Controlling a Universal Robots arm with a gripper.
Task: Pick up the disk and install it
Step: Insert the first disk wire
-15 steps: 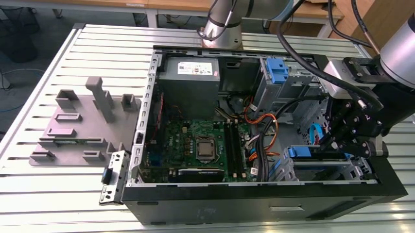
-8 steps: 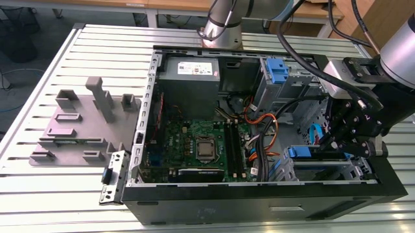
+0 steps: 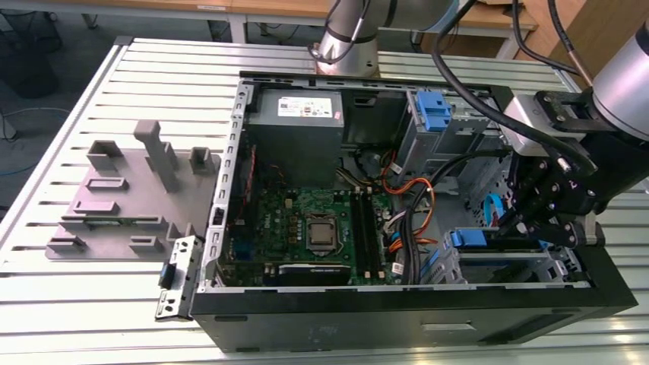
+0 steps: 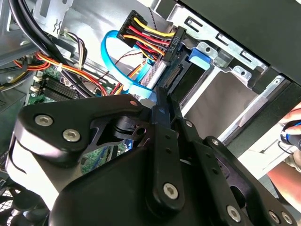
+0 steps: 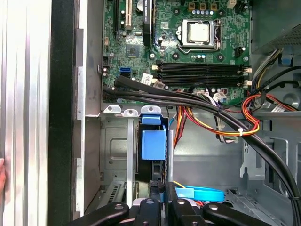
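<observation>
Disk: looks seated in the drive cage (image 3: 507, 262) at the case's front corner, low on the exterior view's right; its blue rail tab (image 3: 473, 237) pokes out of the cage mouth.
Disk up close: the first wrist view has it (image 5: 154, 143) edge-on in the slot, blue tab facing the camera, so it seems the rails are what guide it in.
Gripper: parked (image 3: 527, 228) right over that cage, just beside the tab.
Fingers: pinched narrow, pretty much together (image 4: 162, 141), nothing visible between them; reads like a poke or push, not a grab.
Cables: the power plug with red/yellow/black wires (image 4: 155, 40) and blue data cable (image 4: 110, 56) hang right by the tips.
Computer case: open side up on the slotted worktop (image 3: 91, 304).
Progress: guessing nearly installed.
</observation>
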